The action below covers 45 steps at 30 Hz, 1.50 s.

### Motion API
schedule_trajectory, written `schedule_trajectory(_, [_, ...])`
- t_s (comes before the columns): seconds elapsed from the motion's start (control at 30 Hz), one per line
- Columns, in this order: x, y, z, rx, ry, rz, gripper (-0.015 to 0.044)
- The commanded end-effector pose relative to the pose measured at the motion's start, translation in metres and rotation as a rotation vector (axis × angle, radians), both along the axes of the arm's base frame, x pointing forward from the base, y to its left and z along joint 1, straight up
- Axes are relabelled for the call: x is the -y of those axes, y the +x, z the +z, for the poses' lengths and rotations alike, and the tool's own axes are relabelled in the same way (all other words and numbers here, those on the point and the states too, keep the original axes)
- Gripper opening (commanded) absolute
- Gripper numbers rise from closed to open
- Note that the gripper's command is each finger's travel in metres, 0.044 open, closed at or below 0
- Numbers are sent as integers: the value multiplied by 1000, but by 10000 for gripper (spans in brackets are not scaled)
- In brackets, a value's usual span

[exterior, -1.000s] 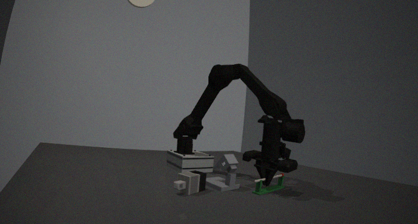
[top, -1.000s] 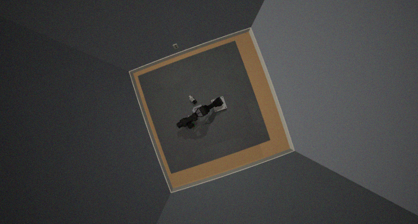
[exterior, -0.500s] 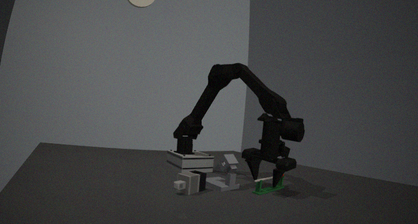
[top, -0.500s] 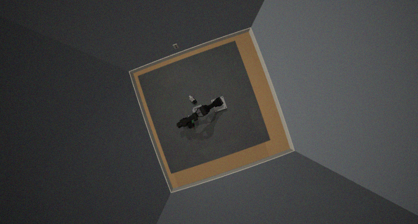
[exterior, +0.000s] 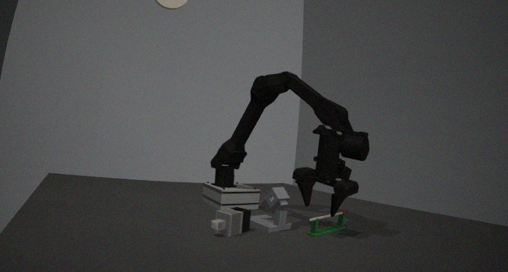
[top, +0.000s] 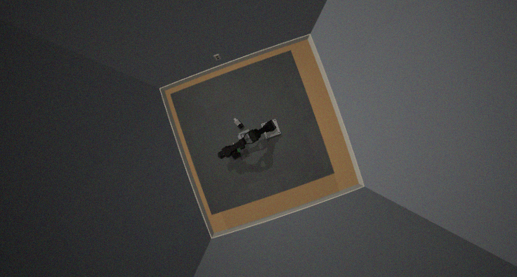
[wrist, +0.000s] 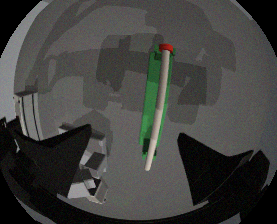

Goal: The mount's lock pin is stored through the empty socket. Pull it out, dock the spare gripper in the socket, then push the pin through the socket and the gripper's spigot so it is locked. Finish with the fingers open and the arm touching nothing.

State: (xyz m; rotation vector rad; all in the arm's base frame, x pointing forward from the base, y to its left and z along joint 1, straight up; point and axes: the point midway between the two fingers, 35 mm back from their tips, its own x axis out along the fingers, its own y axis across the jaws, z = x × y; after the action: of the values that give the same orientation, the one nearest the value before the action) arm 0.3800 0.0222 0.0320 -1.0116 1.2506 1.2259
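Note:
The lock pin (exterior: 319, 217) (wrist: 162, 95), pale with a red head (exterior: 344, 212) (wrist: 166, 48), lies across the two posts of the green cradle (exterior: 326, 230) (wrist: 151, 95). My gripper (exterior: 320, 210) (wrist: 135, 134) is open and empty above the cradle, its fingers spread on either side of the pin in the wrist view. The grey mount (exterior: 281, 219) (top: 242, 134) carries a tilted socket (exterior: 280, 192) with no pin visible in it. The spare gripper (exterior: 230, 222) (top: 237, 123), a light block with a black part and a square spigot (exterior: 218, 224), lies on the table, apart from the mount.
The arm's white base (top: 276, 132) (exterior: 241, 199) (wrist: 30, 115) stands behind the mount. In the exterior view, the mount stands between the spare gripper and the green cradle. The arm arches over the mount in the top view.

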Motion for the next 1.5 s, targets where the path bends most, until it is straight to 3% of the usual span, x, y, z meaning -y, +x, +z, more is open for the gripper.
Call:
schedule_trajectory(0.0, [0,0,11,2,0,0,440])
schedule_trajectory(0.87, [0,-16,52,-66,-1,0,440])
schedule_trajectory(1.3, [0,-18,110,-65,-1,0,440])
schedule_trajectory(1.37, [6,-19,101,-62,-22,-70,440])
schedule_trajectory(1.47, [30,-24,99,-28,-102,-376,440])
